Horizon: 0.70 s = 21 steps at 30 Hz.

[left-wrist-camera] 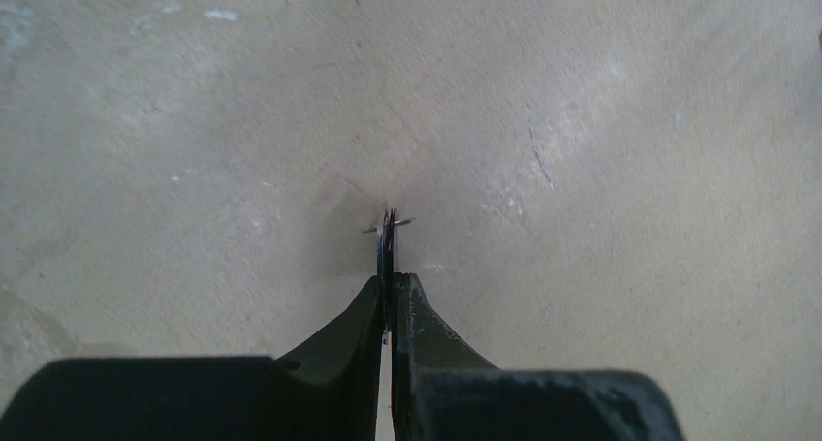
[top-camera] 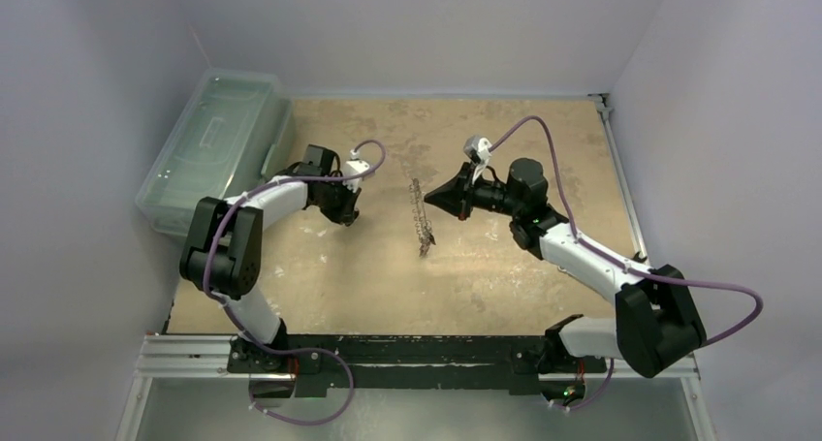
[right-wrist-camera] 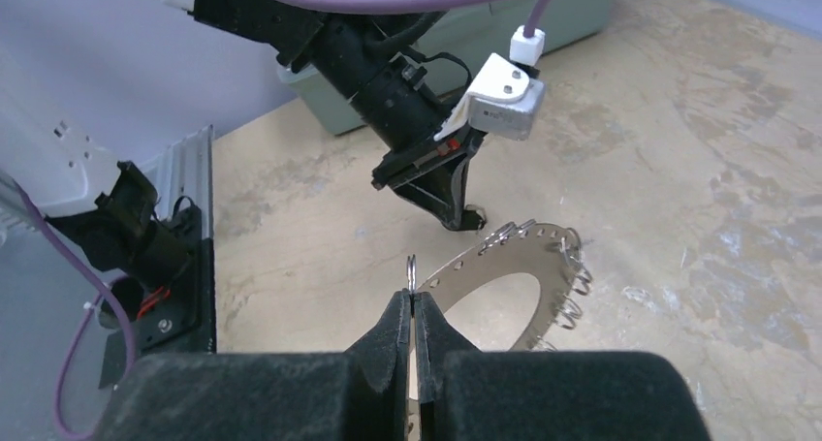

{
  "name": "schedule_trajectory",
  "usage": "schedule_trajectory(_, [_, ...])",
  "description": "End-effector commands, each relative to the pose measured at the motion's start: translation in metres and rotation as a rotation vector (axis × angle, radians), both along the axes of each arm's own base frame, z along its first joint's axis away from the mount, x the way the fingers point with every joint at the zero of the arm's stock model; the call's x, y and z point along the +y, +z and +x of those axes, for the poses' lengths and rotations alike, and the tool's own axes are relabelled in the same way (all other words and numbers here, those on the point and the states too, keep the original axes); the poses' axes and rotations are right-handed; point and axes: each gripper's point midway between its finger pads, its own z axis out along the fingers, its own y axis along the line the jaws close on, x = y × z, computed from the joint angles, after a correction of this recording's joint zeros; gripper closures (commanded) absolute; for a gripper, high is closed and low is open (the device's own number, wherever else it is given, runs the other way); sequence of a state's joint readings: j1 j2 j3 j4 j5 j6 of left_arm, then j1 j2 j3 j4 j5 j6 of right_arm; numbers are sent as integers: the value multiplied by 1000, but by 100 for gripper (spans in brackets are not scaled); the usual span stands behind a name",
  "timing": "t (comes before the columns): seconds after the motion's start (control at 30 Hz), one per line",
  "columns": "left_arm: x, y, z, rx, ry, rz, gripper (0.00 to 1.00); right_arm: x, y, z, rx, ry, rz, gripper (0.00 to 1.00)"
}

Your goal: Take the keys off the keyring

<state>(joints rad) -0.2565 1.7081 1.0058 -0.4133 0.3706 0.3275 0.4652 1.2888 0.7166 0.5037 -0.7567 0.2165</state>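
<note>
The keyring (top-camera: 420,218) is a flat silvery band with holes along its rim. It stands on edge at mid-table, held off flat. In the right wrist view, several small split rings (right-wrist-camera: 574,284) hang from the keyring (right-wrist-camera: 504,255). My right gripper (right-wrist-camera: 414,296) is shut on one split ring (right-wrist-camera: 411,269) at the near rim, and reaches in from the right (top-camera: 429,198). My left gripper (top-camera: 346,213) is left of the keyring, apart from it, tip low over the table (right-wrist-camera: 456,218). The left gripper (left-wrist-camera: 391,278) is shut on a thin dark key (left-wrist-camera: 387,247), seen edge-on, with a small wire ring at its tip.
A clear lidded plastic box (top-camera: 218,145) sits at the table's far left edge. Grey walls close in three sides. A metal rail (top-camera: 417,359) with both arm bases runs along the near edge. The tabletop (top-camera: 504,276) is worn tan board.
</note>
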Motion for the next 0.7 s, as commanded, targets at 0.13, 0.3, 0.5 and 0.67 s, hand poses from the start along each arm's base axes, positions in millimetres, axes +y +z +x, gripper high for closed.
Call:
schedule_trajectory(0.13, [-4, 9, 44, -78, 122, -97, 72, -17, 25, 48, 146, -319, 92, 100])
schedule_trajectory(0.3, [-12, 33, 52, -138, 127, -153, 47, -32, 20, 68, 224, -487, 123, 100])
schedule_trajectory(0.5, [-37, 102, 60, -273, 92, -329, 30, -60, -1, 94, 323, -743, 163, 100])
schedule_trajectory(0.67, [-74, 118, 37, -325, 10, -377, 34, -71, -17, 110, 393, -866, 189, 100])
